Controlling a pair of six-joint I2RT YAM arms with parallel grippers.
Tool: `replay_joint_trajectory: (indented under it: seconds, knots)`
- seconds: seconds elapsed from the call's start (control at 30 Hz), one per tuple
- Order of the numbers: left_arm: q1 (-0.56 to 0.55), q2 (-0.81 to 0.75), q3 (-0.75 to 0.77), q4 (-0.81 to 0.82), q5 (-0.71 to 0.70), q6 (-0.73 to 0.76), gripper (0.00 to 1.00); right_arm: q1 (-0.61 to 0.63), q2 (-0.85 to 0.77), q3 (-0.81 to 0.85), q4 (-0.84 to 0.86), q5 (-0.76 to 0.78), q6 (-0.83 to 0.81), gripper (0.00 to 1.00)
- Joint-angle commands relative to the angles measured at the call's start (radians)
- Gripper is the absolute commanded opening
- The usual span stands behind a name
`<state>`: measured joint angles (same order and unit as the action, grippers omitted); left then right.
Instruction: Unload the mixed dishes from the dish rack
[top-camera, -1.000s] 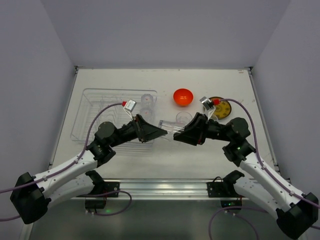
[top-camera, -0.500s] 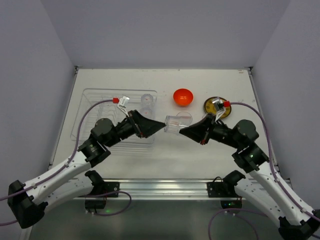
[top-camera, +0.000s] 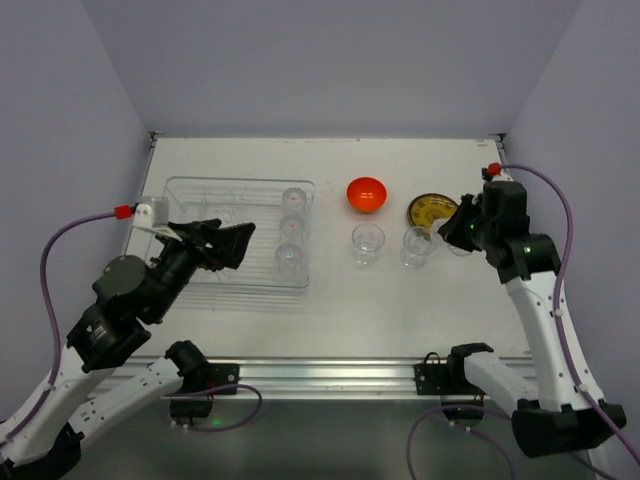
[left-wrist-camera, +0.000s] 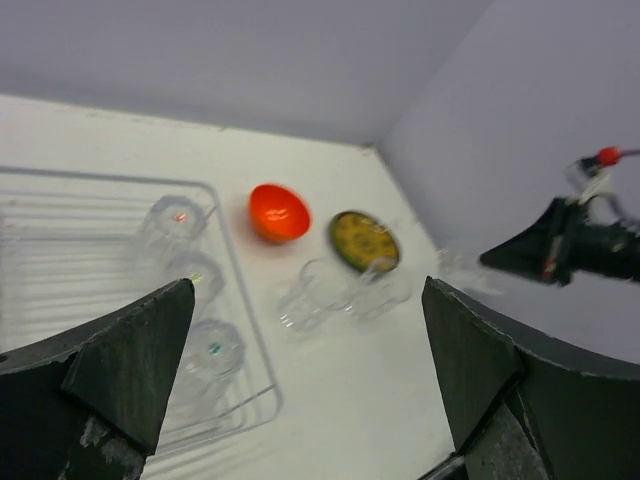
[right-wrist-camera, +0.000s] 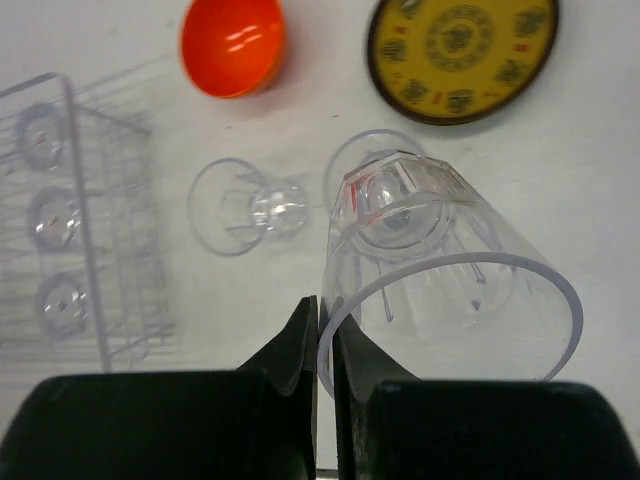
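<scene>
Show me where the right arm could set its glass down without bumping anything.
Bare table runs along the near side, in front of the rack and the two glasses; another free strip lies behind the bowl and plate. Crowded: centre right, where bowl, plate and glasses cluster beside the right gripper and its held glass.

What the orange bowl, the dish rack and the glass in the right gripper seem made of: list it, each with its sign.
Orange bowl: glossy and opaque, plastic or glazed ceramic; white highlights.
Dish rack: clear plastic, likely; the table shows through its thin ribs.
Glass pinched by the right gripper: transparent, glass or hard plastic; faceted base visible through its wall.
</scene>
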<state>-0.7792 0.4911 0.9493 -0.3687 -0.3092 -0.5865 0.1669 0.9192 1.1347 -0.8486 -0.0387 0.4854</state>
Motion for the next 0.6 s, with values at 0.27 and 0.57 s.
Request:
replay_joint_trajectory:
  seconds: [0.27, 0.57]
  knots:
    - [0.003, 0.044, 0.031, -0.306, -0.093, 0.178, 1.00, -0.253, 0.361, 0.102, -0.067, 0.172, -0.099, 0.00]
    - [0.003, 0.069, -0.044, -0.309, -0.097, 0.195, 1.00, -0.253, 0.529, 0.096, -0.006, 0.189, -0.088, 0.00]
